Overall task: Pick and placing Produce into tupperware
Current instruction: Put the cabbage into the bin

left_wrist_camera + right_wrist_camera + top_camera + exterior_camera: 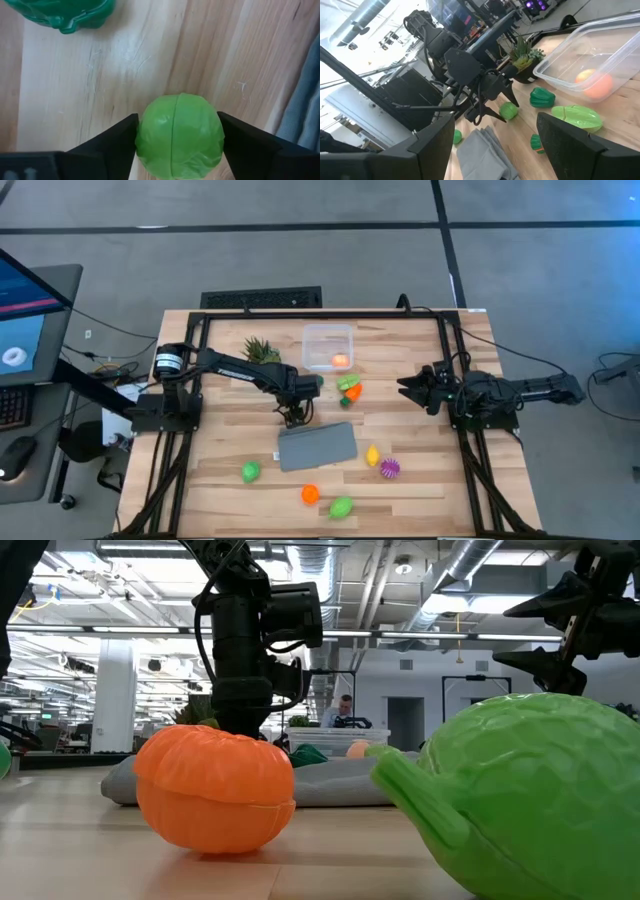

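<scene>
My left gripper (294,416) points down at the table's middle, just beyond the far edge of the grey cloth (317,446), shut on a round light-green piece of produce (179,135). My right gripper (405,388) hangs level and open at the right, holding nothing. The clear tupperware (328,347) stands at the far middle with one orange-pink piece (341,361) in it. A dark green pepper (65,12) lies on the wood close by. My left gripper pinches the round green piece by its two opposite sides (145,135) between its two fingers (115,142). The fingers come from above, pointing down. The piece sits on the wooden table beside the cloth; whether it is lifted cannot be told.
A potted plant (262,350) stands left of the tub. A light green and an orange piece (350,387) lie right of my left gripper. Near the front edge lie yellow (372,455), spiky purple (389,468), green (250,472), orange (310,494) and green (342,507) pieces.
</scene>
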You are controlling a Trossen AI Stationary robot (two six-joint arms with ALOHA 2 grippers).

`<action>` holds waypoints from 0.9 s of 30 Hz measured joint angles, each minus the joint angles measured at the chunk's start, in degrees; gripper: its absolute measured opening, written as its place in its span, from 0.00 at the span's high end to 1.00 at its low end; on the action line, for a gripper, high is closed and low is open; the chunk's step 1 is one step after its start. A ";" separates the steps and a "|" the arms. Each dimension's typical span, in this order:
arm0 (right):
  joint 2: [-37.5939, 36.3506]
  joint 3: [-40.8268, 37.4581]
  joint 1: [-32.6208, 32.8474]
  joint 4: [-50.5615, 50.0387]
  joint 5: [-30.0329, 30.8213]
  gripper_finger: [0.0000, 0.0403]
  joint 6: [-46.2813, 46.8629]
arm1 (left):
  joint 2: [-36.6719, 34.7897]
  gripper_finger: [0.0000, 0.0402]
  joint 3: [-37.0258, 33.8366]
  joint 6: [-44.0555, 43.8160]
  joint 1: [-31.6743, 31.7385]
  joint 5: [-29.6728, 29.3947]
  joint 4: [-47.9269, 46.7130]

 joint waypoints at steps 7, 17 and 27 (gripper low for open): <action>0.00 0.00 -0.02 -0.01 -0.02 0.24 0.06 | -0.02 0.42 0.00 -0.22 0.00 0.90 0.00; 0.00 0.00 0.21 -0.01 -0.02 0.24 1.09 | -0.04 0.43 0.01 -1.13 0.00 1.05 -0.17; 0.00 0.00 1.62 -0.01 -0.01 0.24 1.11 | -0.13 0.40 2.24 -1.80 0.00 2.45 -1.07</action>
